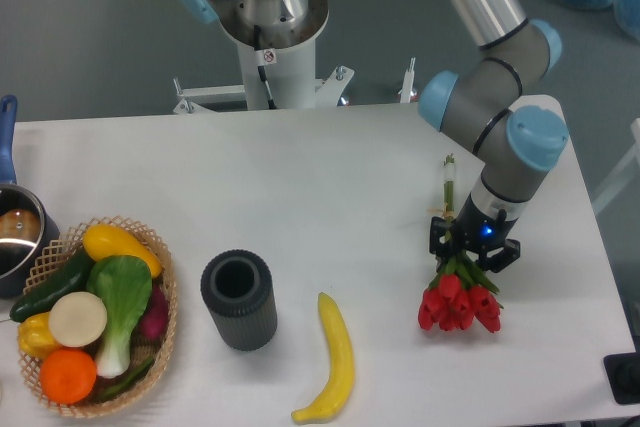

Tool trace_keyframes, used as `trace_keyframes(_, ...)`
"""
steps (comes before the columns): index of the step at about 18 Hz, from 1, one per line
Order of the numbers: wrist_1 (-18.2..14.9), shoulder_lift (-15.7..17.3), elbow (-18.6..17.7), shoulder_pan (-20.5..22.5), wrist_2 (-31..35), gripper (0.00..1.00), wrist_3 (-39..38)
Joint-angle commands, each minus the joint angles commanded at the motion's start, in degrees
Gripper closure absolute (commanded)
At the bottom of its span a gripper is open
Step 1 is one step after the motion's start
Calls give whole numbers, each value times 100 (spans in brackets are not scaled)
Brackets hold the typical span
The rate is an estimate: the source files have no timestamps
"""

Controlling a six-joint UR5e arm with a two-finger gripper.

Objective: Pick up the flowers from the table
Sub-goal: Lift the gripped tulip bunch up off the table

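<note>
The gripper [474, 251] covers the middle of the flowers [459, 302] — only the red heads and the thin stem tips show, and its fingers can be seen around the stems. The pot [14, 237] is cut off by the left edge — so is a black thing [625, 378] at the right edge.

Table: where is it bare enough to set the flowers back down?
Widest bare stretch of the white table: the middle and rear, between the wicker basket of vegetables, the dark ribbed cylinder and the gripper. Crowded: front left; the yellow banana and red tulip bunch occupy the front.
</note>
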Motion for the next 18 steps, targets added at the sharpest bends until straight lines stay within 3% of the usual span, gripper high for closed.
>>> trace_keyframes(4,9,290,132,0,-509,45,0)
trace_keyframes(7,35,431,273,44,-1247,45,-26)
trace_keyframes(18,70,783,159,519,-3402,45,-44)
